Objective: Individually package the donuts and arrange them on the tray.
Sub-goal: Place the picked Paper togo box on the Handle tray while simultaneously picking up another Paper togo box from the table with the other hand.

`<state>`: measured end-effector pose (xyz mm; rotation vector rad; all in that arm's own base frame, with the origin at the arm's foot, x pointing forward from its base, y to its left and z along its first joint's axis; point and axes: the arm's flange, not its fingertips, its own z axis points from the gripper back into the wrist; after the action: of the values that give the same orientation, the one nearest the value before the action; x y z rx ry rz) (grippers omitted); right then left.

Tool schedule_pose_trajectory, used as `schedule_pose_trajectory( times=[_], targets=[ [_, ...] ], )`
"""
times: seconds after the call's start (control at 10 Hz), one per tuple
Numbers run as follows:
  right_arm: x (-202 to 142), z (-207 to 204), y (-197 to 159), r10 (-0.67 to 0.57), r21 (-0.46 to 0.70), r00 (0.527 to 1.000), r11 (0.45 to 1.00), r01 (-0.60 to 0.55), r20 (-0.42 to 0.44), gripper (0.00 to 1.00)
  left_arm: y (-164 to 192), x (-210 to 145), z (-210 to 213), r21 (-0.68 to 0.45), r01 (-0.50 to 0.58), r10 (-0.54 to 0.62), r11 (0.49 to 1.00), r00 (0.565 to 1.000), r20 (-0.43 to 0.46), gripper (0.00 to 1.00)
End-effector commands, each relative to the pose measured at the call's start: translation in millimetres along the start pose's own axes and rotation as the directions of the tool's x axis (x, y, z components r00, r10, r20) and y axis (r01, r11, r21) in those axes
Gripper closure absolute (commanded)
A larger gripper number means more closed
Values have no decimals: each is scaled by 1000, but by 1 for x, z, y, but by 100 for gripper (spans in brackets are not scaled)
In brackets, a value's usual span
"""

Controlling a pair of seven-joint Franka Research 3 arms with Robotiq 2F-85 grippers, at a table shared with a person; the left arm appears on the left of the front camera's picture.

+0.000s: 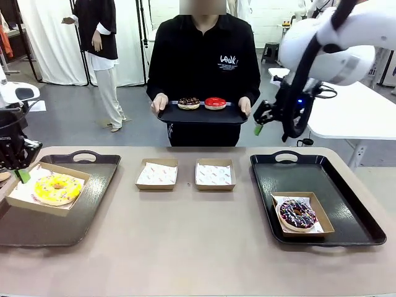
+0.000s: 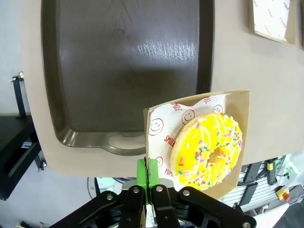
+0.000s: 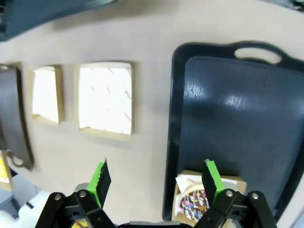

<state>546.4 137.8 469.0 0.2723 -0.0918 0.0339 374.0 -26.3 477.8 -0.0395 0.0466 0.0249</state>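
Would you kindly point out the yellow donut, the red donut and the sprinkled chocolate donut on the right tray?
yellow donut [image 1: 48,193]: front view, icing left of its hole.
red donut [image 1: 211,103]: front view, glossy icing left of centre.
sprinkled chocolate donut [image 1: 288,216]: front view, icing left of its hole.

White, rounded right arm [image 1: 352,37] with a black cable [image 1: 305,71] along it. Black left tool [image 2: 148,165] and right tool [image 3: 156,175], both with green pads [image 3: 101,175] and silver screws [image 2: 133,190]. On the person [image 1: 204,80], a black long-sleeved top [image 1: 185,55] with white print [image 1: 228,62].
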Motion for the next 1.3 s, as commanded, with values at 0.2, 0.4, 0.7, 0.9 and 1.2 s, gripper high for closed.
schedule_pose_trajectory(
  times=[0.2, 0.4, 0.7, 0.9, 1.2],
  targets=[
    [53, -46, 77, -30, -95, 995, 995, 20, -98, 0, 19, 9, -24, 18, 37, -38, 999, 999, 33, 99],
    [66, -83, 99, -46, -118, 993, 992, 33, -106, 0, 11, 8, -19, 16, 19, -19, 1000, 1000, 12, 99],
    [66, -119, 106, -58, -183, 993, 982, 38, -105, 0, 11, 8, -19, 16, 19, -19, 1000, 1000, 12, 99],
    [56, -129, 105, -45, -213, 994, 977, 24, -96, 0, 11, 8, -19, 16, 19, -19, 1000, 1000, 12, 99],
    [33, -125, 97, -1, -229, 1000, 973, -2, -14, 0, 11, 8, -19, 16, 19, -19, 1000, 1000, 12, 99]
  ],
)
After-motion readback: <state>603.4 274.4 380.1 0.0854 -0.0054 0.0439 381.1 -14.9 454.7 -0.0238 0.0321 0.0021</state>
